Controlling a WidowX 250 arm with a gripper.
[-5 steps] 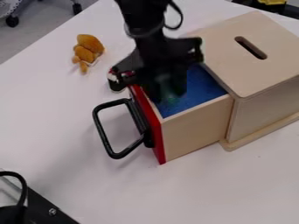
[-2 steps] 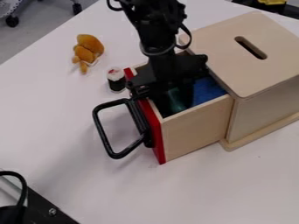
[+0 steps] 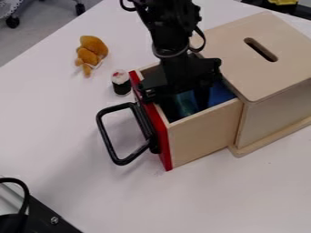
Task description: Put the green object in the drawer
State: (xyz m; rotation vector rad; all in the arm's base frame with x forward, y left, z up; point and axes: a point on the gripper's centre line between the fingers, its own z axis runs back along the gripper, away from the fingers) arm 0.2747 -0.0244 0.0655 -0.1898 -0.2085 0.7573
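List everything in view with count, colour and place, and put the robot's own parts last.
green object: one, green, inside the open drawer, at the gripper
drawer: one, pale wood, red front, blue inside, pulled out of the box
handle: one, black, on the drawer front
box: one, pale wood, right, slot in top
roll-shaped toy: one, black and white, beside the drawer
plush toy: one, orange-brown, upper left
table: one, white, under all these
casters: two, dark, floor, upper left
yellow item: one, top right
arm: one, black, from top edge
gripper: one, black, over the drawer
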